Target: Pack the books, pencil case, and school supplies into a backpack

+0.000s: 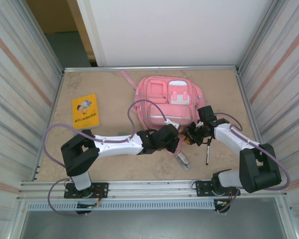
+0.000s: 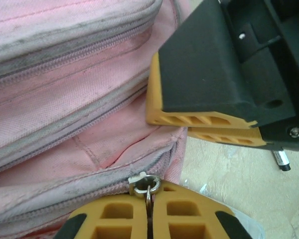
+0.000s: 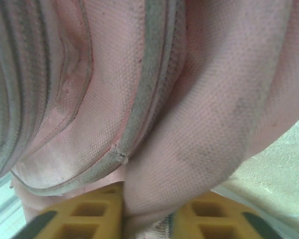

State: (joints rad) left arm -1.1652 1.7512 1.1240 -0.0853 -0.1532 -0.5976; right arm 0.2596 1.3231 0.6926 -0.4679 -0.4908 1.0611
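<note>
The backpack [image 1: 169, 99] lies in the upper middle of the top view, on the table [image 1: 119, 167]. Both grippers meet at its lower edge. The left gripper [image 2: 149, 209] is clamped on a metal zip pull [image 2: 147, 185] at the bottom of its wrist view. The right gripper [image 3: 145, 219] pinches a fold of pink fabric between its fingers. The book [image 1: 85, 110] lies centre left, well apart. The pen [image 1: 208, 152] and a clear-grey item [image 1: 182, 159] lie just below the grippers.

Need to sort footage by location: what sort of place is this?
Likely a robot test booth, not a classroom: ribbed metal walls fence a wooden table, two arms are bolted to its front rail, and a backpack is staged.
</note>
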